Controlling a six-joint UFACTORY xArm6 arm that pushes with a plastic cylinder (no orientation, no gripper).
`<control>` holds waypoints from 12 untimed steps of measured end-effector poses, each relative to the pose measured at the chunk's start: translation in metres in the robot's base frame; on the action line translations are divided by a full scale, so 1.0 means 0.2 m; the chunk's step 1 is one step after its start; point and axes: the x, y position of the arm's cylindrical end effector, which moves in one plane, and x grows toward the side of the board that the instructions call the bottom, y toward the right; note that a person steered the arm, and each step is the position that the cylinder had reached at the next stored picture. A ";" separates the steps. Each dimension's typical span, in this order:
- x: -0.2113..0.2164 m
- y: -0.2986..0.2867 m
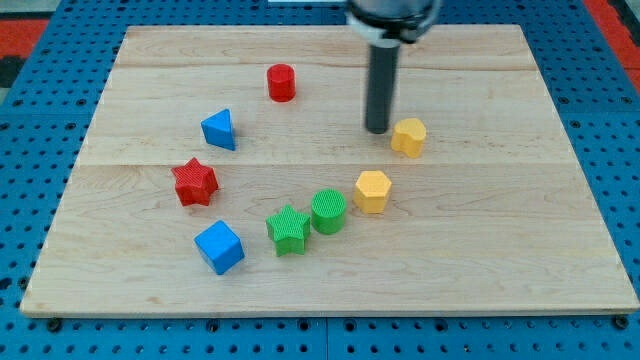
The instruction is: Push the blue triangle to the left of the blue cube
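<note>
The blue triangle lies on the wooden board toward the view's upper left. The blue cube sits near the view's bottom left, well below the triangle, with the red star between them and slightly left. My tip is at the end of the dark rod, right of centre near the view's top. It stands just left of a yellow block and far to the right of the blue triangle.
A red cylinder stands near the view's top centre. A yellow hexagon, a green cylinder and a green star form an arc in the middle. The board lies on a blue pegboard.
</note>
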 end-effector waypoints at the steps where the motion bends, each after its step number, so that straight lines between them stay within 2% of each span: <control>1: 0.20 0.18; 2: 0.27 0.15; 3: 0.15 -0.02; 5: 0.07 -0.84; 6: -0.02 -1.13; 7: 0.00 -1.45; 8: -0.19 -1.47; 9: -0.05 -1.80; 10: 0.07 -1.64; 12: 0.08 -1.28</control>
